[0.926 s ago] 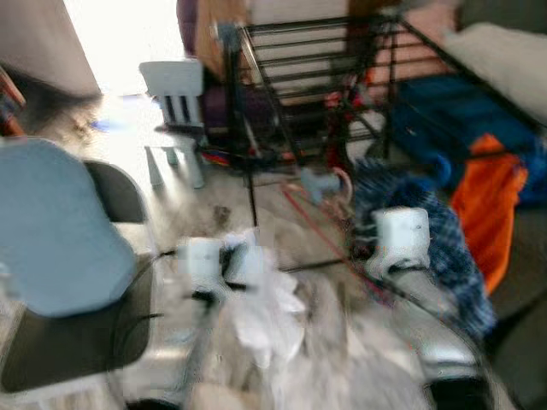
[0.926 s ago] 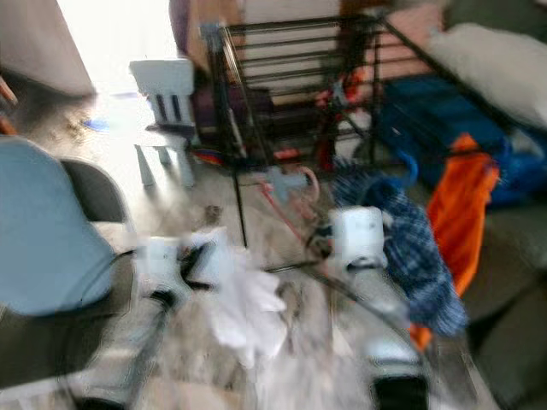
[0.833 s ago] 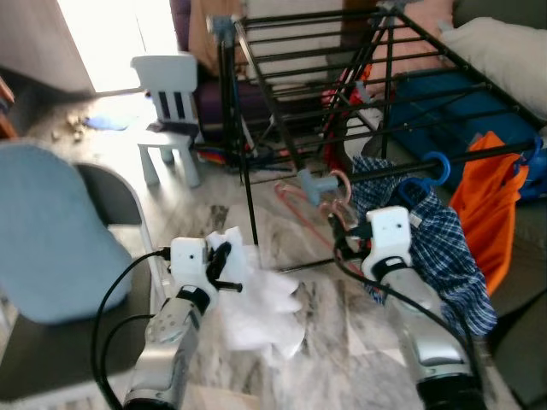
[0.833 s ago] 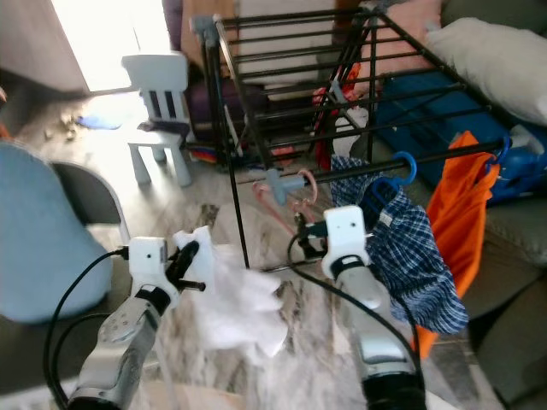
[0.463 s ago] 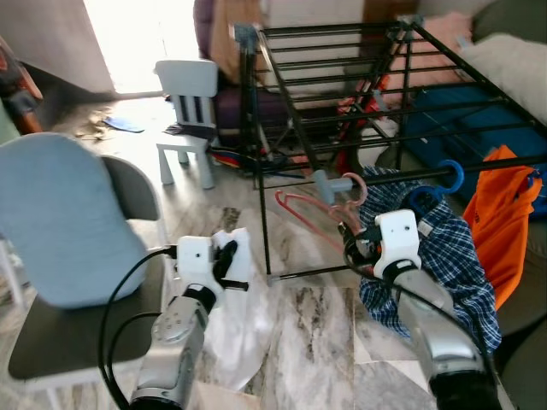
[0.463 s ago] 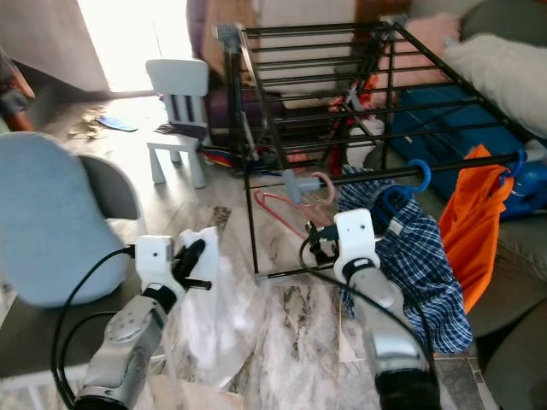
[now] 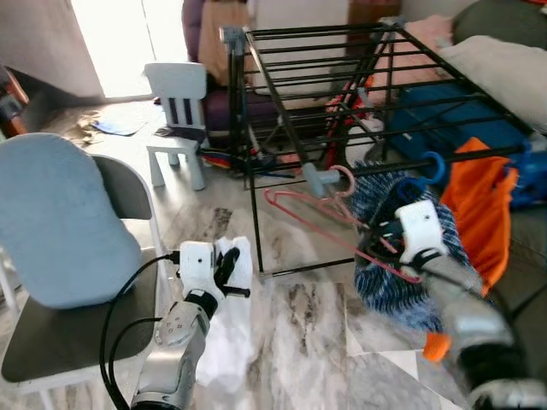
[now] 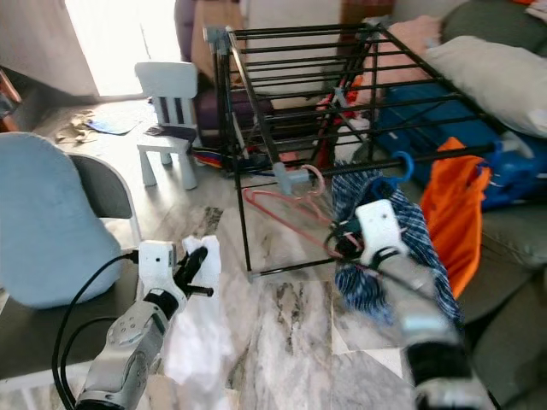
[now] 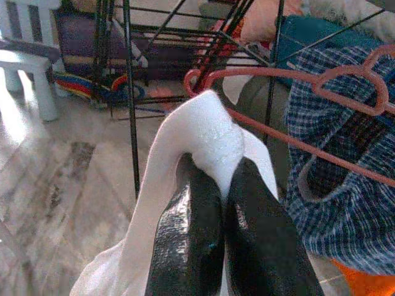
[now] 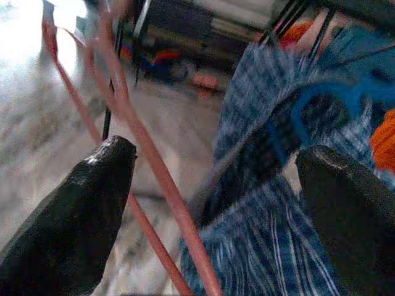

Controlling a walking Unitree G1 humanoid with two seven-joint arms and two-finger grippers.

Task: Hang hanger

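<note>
So the pink hanger (image 7: 329,218) is already hooked on the front rail of the black drying rack (image 7: 342,85), hanging just beside a grey clip. The right claw (image 10: 213,185) is wide open, with one bar of the hanger passing through the gap between its fingers, right in front of the blue plaid shirt (image 8: 389,256) that hangs on a blue hanger. The picture there is smeary, so I can't say for sure if a finger touches the bar or not.

The left claw (image 9: 213,185) is pinched shut on a white cloth (image 7: 226,316) that droops down toward the marble floor (image 7: 308,325), next to the grey chair (image 7: 60,256).

My take: the hanging part looks basically done, and what matters now is getting the right claw out cleanly. Pull it straight back along the bar's own line, fingers wide, so nothing snags the hanger and knocks its hook off the rail. Also watch the plaid shirt, it's close enough to catch.
</note>
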